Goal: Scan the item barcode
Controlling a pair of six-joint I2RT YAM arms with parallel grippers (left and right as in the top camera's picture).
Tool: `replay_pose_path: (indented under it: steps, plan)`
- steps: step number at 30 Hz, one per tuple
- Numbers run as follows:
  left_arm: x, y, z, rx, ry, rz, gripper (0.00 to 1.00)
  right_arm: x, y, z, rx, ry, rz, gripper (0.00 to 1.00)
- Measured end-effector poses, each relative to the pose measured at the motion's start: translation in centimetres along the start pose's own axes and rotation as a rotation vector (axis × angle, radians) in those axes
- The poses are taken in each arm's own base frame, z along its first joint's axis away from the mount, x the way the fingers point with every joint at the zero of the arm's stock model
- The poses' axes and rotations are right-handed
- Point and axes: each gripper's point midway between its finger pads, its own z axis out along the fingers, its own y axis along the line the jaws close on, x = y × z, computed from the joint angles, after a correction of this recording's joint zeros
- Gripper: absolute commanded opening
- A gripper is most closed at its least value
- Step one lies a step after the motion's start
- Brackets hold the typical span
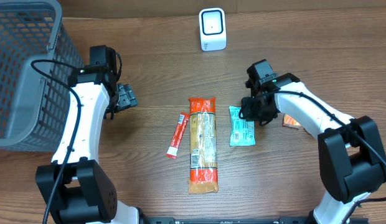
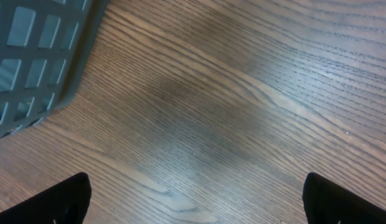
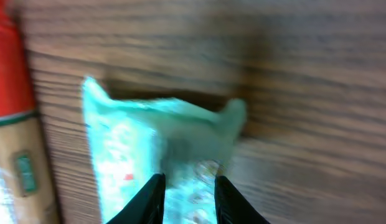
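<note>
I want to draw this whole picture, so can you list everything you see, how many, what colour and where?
basket: 1, grey, far left
scanner: 1, white, top centre
stick sachet: 1, red, left of the long pack
long pack: 1, orange and tan, centre
teal packet: 1, teal, right of the long pack
small packet: 1, orange, partly behind the right arm
table: 1, brown wood
left gripper: 1, black, open, empty, near the basket
right gripper: 1, black, on the teal packet's end

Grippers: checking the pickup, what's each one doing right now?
Left gripper: open, holding nothing.
Right gripper: closing on the teal packet.
</note>
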Motion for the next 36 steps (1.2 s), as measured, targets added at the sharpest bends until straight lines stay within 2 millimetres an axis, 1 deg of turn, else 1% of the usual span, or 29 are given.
replay_pose_path:
  steps: [5,9,11,12,14,18,24,27,29,32,35,36]
  plan:
    - [0.0,0.0,0.0,0.000,0.000,0.000,1.00,1.6,-2.2,-0.2,0.120,0.053,0.082,0.28]
    - [0.0,0.0,0.0,0.000,0.000,0.000,1.00,2.5,-2.8,-0.3,0.155,0.082,0.118,0.28]
    - [0.0,0.0,0.0,0.000,0.000,0.000,1.00,3.2,-3.0,-0.4,0.166,0.107,0.136,0.27]
    - [0.0,0.0,0.0,0.000,0.000,0.000,1.00,3.6,-3.1,-0.5,0.174,0.122,0.146,0.25]
    - [0.0,0.0,0.0,0.000,0.000,0.000,1.00,4.2,-3.1,-0.6,0.184,0.143,0.160,0.24]
    - [0.0,0.0,0.0,0.000,0.000,0.000,1.00,5.1,-2.1,-0.3,0.180,0.163,0.145,0.25]
    - [0.0,0.0,0.0,0.000,0.000,0.000,1.00,7.2,-0.3,1.1,0.164,0.194,0.106,0.25]
    - [0.0,0.0,0.0,0.000,0.000,0.000,1.00,8.3,1.1,1.8,0.138,0.212,0.077,0.24]
    - [0.0,0.0,0.0,0.000,0.000,0.000,1.00,8.9,2.5,2.0,0.104,0.221,0.053,0.24]
    - [0.0,0.0,0.0,0.000,0.000,0.000,1.00,9.6,3.8,2.1,0.076,0.238,0.021,0.23]
    - [0.0,0.0,0.0,0.000,0.000,0.000,1.00,10.8,3.8,1.7,0.079,0.288,-0.001,0.23]
    - [0.0,0.0,0.0,0.000,0.000,0.000,1.00,11.1,3.7,1.3,0.085,0.310,-0.006,0.23]
